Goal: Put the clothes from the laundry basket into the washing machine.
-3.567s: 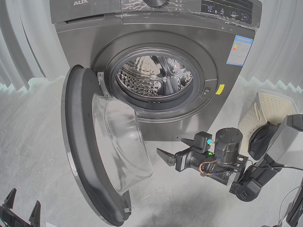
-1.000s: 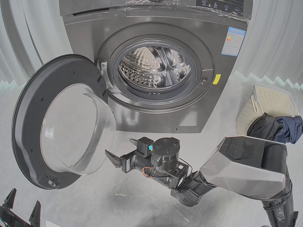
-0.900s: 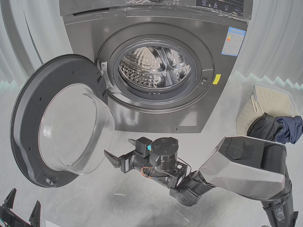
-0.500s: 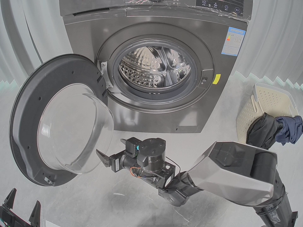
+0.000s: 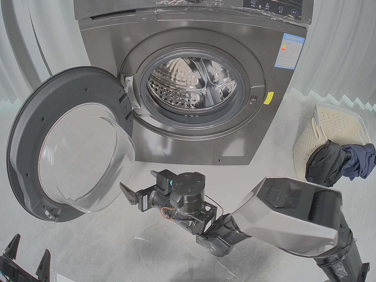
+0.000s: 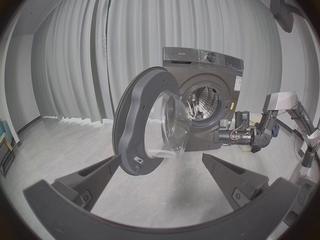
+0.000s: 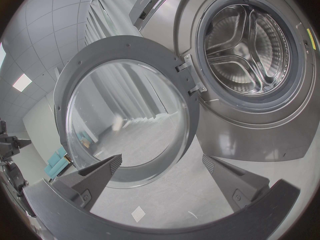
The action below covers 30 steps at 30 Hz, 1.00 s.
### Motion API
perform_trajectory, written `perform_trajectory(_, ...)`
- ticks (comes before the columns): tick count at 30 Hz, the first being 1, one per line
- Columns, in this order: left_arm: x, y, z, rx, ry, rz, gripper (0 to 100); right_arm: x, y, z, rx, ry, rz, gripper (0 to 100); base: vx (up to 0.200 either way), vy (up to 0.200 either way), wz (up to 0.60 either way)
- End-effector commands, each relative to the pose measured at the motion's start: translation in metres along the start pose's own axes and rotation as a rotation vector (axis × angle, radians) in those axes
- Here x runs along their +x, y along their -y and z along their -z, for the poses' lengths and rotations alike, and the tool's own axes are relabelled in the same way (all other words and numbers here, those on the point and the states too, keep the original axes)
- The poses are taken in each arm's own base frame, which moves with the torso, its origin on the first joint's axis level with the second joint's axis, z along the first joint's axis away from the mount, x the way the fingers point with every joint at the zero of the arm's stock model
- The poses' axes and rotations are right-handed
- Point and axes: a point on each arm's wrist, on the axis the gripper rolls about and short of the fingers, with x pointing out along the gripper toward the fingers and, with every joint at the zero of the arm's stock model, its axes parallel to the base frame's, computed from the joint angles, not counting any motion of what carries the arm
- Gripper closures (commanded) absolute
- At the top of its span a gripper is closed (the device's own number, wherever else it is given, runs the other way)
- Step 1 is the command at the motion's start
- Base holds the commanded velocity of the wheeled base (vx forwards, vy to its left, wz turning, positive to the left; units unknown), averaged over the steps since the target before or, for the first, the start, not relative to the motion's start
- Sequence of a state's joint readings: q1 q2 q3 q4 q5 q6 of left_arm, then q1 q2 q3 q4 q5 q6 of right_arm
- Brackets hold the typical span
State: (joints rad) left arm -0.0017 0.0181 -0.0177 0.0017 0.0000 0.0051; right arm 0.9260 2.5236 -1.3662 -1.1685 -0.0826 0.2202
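Beside the open door (image 5: 58, 94) of the washing machine (image 5: 113, 40), your right gripper (image 5: 140, 181) hangs spread and empty. Your left gripper (image 5: 28, 251) is spread too. Dark clothes (image 5: 327, 163) drape over the laundry basket (image 5: 340, 126), right of the machine.

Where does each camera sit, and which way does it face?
Head view: on the robot's head, facing forward and down at the washing machine, its open door and the laundry basket; right gripper mid-picture, left gripper at the lower left.
Left wrist view: on the left wrist, facing across the floor toward the door; own open fingers near, right arm farther off.
Right wrist view: on the right wrist, facing door glass and drum; own open fingers near.
Shared: all show the open door and drum.
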Motion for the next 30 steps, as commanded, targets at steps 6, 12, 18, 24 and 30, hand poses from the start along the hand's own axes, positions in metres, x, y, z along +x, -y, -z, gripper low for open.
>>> perform_trajectory(6,0.0,0.0,0.005,-0.001,0.001,0.0,0,-0.071,0.021,-0.062,-0.019,0.013,0.068,0,0.0,0.0,0.0)
perform_trajectory(12,0.0,0.0,0.005,-0.001,-0.002,0.0,0,-0.102,0.031,-0.069,-0.076,0.012,0.1,0,0.0,0.0,0.0)
perform_trajectory(18,0.0,0.0,0.005,-0.001,0.001,0.0,0,-0.182,0.044,-0.104,-0.075,0.06,0.165,0,0.0,0.0,0.0)
perform_trajectory(24,0.0,0.0,0.005,-0.001,-0.001,0.0,0,-0.26,0.059,-0.145,-0.089,0.172,0.273,0,0.0,0.0,0.0)
perform_trajectory(30,0.0,0.0,0.005,-0.001,-0.001,0.0,0,-0.325,0.067,-0.152,-0.133,0.219,0.41,0,0.0,0.0,0.0)
